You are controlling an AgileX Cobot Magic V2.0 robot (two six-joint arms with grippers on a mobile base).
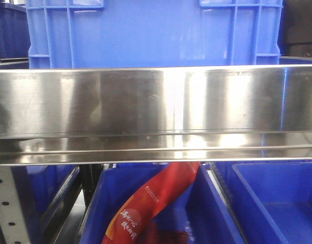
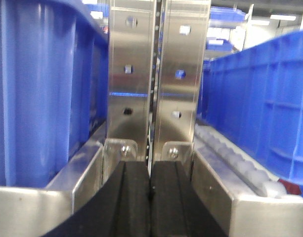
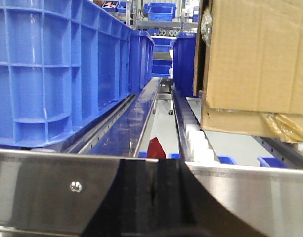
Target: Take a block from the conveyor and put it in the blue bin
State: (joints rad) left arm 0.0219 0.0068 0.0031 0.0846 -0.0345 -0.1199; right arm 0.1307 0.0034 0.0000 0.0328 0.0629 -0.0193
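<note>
While rail (image 1: 156, 114) blocks view — fingers (image 2: 129, 202) seemingly together

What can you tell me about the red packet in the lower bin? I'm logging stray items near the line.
The red packet is a long, glossy, flexible pouch, red-orange with pale printed characters along its lower part. In the front view it leans diagonally inside a blue bin, its top hidden behind the steel rail and its bottom cut off by the frame edge. What it rests on cannot be seen. No gripper is touching it.

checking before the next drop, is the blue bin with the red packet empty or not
Not empty: the front view shows a red packet with printed text lying inside the lower blue bin, slanting up toward the steel rail.
</note>
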